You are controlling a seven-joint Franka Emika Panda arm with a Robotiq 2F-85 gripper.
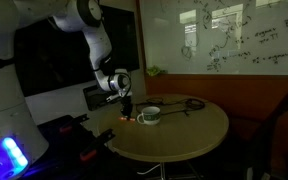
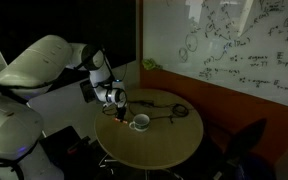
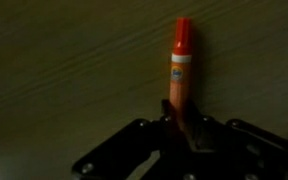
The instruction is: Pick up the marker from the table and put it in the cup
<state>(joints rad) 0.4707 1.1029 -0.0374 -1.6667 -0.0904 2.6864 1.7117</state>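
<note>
Gripper: the gripper point(image 3: 184, 125) was closed down narrow on the lower end of the marker point(image 3: 182, 65), with one finger on each side of it in the wrist view.
Marker: it was in the gripper and pointed away from it over the tan worktop point(image 1: 189, 130). Whether it had cleared the surface could not be told.
Cup: the cup point(image 1: 149, 116) stood on the worktop just right of the gripper in both exterior views, with nothing seen in it.
Done: the grasp looked made.
Left: the lift, the short carry right to the cup, and the release had not yet been done.
Arm: the elbow was high at the left and the forearm slanted down. The wrist was turned so the gripper hung low over the worktop's left part.
</note>
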